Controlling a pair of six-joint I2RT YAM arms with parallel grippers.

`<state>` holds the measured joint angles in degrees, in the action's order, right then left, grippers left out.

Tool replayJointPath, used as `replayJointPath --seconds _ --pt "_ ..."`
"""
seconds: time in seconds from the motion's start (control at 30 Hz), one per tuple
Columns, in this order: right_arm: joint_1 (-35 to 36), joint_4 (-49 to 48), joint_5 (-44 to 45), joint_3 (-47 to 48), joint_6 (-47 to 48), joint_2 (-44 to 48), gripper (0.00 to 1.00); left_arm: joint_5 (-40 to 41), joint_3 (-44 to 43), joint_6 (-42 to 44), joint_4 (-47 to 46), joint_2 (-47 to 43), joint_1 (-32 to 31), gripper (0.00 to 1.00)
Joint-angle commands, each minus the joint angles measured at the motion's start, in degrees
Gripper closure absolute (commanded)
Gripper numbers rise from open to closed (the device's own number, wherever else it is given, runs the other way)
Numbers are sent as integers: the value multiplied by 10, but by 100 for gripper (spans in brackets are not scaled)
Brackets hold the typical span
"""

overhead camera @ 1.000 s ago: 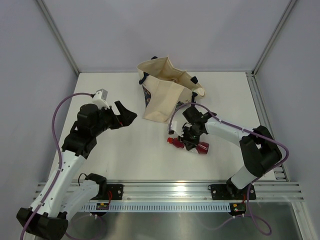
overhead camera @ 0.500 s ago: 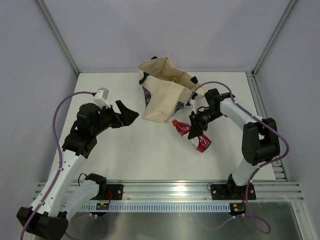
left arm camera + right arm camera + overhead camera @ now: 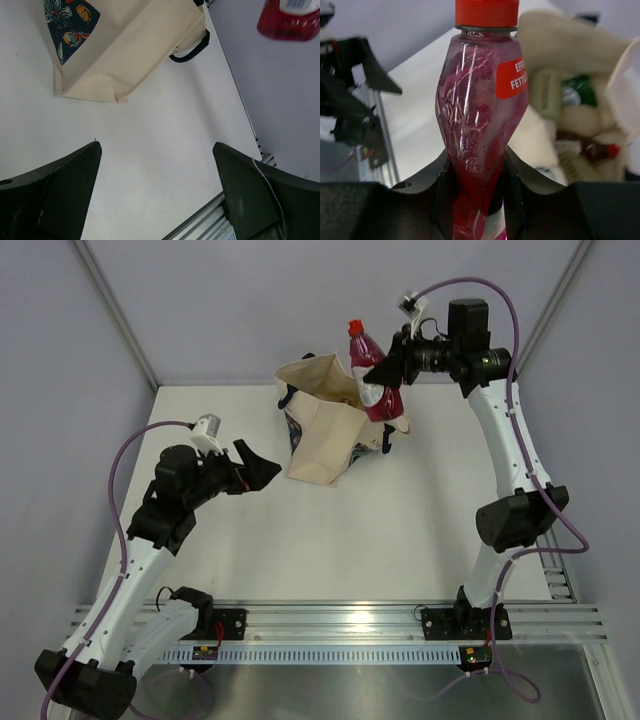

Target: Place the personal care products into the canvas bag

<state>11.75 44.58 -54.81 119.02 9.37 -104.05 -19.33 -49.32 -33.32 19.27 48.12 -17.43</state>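
The right gripper (image 3: 388,372) has its jaws clamped on the lower body of the dark-red bottle (image 3: 480,115), red cap pointing away from the wrist, high above the open mouth of the canvas bag (image 3: 325,440). The bag sits toward the far side of the tabletop (image 3: 400,520) with other bottles (image 3: 545,89) inside. The left gripper (image 3: 256,468) hovers just left of the bag, jaws wide apart, holding nothing

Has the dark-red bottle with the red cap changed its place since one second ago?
Yes. The dark-red bottle lay on the table in front of the canvas bag; now the right gripper holds it raised over the bag's open top.
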Motion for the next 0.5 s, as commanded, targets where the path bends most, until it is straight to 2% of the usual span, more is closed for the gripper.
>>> replayJointPath --seconds 0.0,0.03,0.07,0.1,0.13,0.27,0.33,0.4,0.43,0.47 --pt "-1 -117 56 155 -112 -95 100 -11 12 -3 -27 -16 2 1" --pt "0 -117 72 193 -112 -152 100 -7 18 -5 -24 -20 2 1" --pt "4 -116 81 266 -103 -180 100 -5 20 -5 -22 -22 2 1" --pt "7 -117 92 296 -75 -204 100 -4 23 -5 -20 -28 2 1" --pt "10 -126 105 313 -65 -241 100 -2 26 -7 -17 -29 2 1" --pt "30 -163 122 321 3 -280 100 3 31 -5 -8 -37 2 1" --pt "42 -155 104 289 36 -267 100 9 29 0 2 -40 2 1" --pt "61 -168 96 178 90 -228 100 11 29 2 6 -42 2 1" --pt "69 -184 99 127 106 -178 100 13 31 4 6 -45 2 1" --pt "77 -200 102 38 124 -157 100 12 33 3 4 -45 2 1"
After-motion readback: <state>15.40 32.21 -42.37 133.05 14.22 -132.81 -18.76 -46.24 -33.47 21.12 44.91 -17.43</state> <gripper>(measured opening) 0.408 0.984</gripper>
